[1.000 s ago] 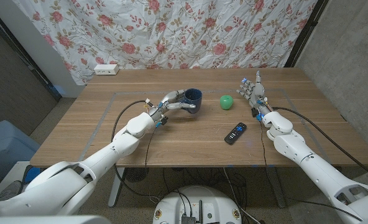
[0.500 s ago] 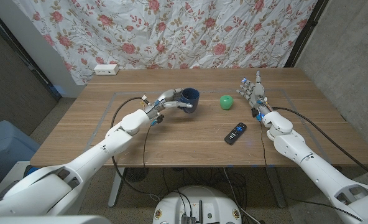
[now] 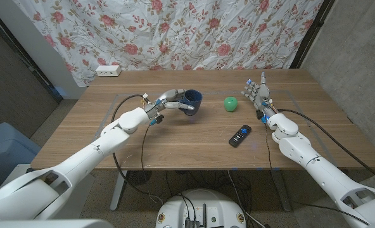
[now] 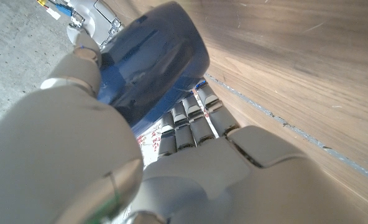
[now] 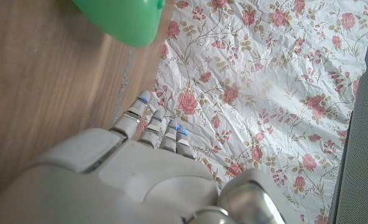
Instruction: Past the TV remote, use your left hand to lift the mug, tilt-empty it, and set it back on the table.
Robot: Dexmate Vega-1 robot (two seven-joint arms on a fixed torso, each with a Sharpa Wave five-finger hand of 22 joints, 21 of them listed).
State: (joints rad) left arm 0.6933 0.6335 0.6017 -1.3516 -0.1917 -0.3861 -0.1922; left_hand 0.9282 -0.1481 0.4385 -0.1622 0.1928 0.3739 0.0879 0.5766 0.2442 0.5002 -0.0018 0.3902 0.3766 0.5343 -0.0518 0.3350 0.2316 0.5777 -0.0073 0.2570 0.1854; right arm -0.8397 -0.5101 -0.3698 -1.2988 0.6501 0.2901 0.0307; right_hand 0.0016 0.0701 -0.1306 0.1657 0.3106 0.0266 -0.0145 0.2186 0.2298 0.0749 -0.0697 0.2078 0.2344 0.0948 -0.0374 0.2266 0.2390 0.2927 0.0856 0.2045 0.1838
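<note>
1. Head view: we see the wooden table [image 3: 175, 142].
2. We note the left hand [image 3: 166, 101] gripping the blue mug [image 3: 192, 102], tilted, near the table's far middle.
3. Right hand [image 3: 257, 93] stands upright, fingers apart, holding nothing.
4. Remote [image 3: 240, 135] lies nearer than the green ball [image 3: 230, 104].

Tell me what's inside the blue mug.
The mug is held by the left hand, its mouth facing up toward the head camera. The inside shows only as dark blue shadow; no contents are visible, but the bottom is too dark to rule anything out.
</note>
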